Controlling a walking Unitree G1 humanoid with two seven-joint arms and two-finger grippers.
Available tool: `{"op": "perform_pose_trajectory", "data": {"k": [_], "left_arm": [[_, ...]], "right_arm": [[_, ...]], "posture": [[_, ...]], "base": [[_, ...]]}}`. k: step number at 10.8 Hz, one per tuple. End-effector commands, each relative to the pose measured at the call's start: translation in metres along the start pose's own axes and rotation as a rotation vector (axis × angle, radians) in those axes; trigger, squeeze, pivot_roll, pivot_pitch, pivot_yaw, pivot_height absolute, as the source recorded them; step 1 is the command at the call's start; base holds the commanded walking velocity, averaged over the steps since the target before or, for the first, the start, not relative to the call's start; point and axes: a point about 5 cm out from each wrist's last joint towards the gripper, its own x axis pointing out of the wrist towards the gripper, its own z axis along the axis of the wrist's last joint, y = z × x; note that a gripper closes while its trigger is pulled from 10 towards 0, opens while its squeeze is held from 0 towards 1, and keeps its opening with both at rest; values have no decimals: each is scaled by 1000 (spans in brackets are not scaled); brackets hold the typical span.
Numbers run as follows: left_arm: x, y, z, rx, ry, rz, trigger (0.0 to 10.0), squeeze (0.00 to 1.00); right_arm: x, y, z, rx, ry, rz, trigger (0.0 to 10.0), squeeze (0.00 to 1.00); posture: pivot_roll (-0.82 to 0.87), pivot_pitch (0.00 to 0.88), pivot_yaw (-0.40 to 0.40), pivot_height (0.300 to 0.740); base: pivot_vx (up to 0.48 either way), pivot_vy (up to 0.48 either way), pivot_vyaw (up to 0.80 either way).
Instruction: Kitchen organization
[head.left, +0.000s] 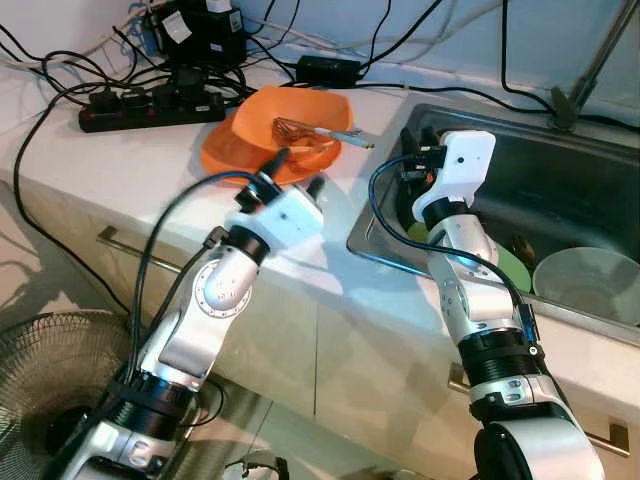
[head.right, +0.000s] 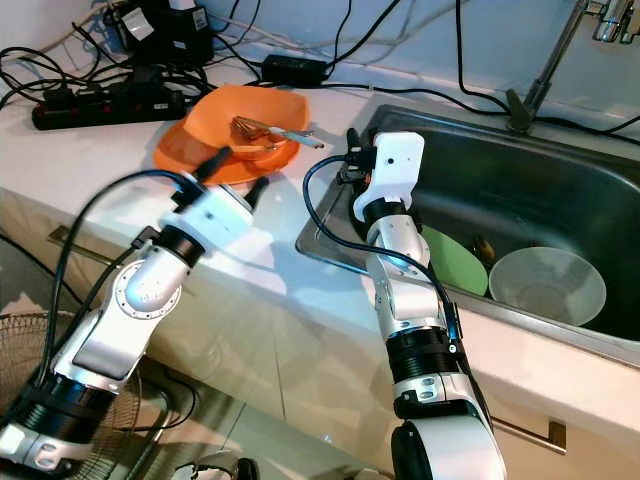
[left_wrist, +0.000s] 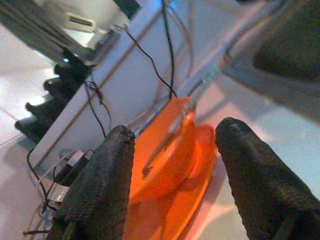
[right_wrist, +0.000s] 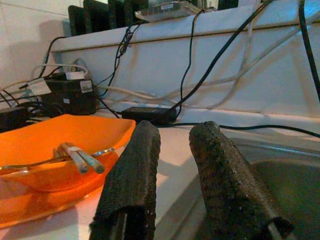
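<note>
The steel sink (head.left: 590, 190) holds a pale bowl (head.left: 588, 283) and a green plate (head.right: 452, 262), while the orange dishes (head.left: 270, 135) carrying utensils (head.left: 310, 131) sit on the counter (head.left: 110, 160). Judged step: approach to the dishes; the left hand (head.left: 297, 172), fingers spread and empty, must next advance and close on a rim. The right hand (right_wrist: 175, 165), slightly parted and empty, hovers at the sink edge; its wrist view shows the utensil handles bound with tape, unreadable from the head.

My left tool (head.right: 232, 176) hovers open just before the orange plastic bowl (head.right: 215, 122) with metal utensils (head.right: 268, 132) on the white surface (head.right: 100, 155). My right tool (head.right: 351, 150) hangs over the steel sink's rim (head.right: 330, 240), near a green plate (head.right: 452, 262) and pale bowl (head.right: 547, 285).
</note>
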Motion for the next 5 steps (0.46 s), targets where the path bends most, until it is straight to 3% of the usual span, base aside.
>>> {"op": "perform_pose_trajectory", "data": {"k": [1,5], "left_arm": [[3,1,-1,40,5,-23,10000,0],[24,8,-5,112,19,-20,10000,0]], "right_arm": [[1,-2,1,12,-3,-8,10000,0],[2,1,1,16,-6,-2,10000,0]], "posture": [[100,68,7,740],[92,43,11,740]], "base": [[0,0,0],[0,0,0]]}}
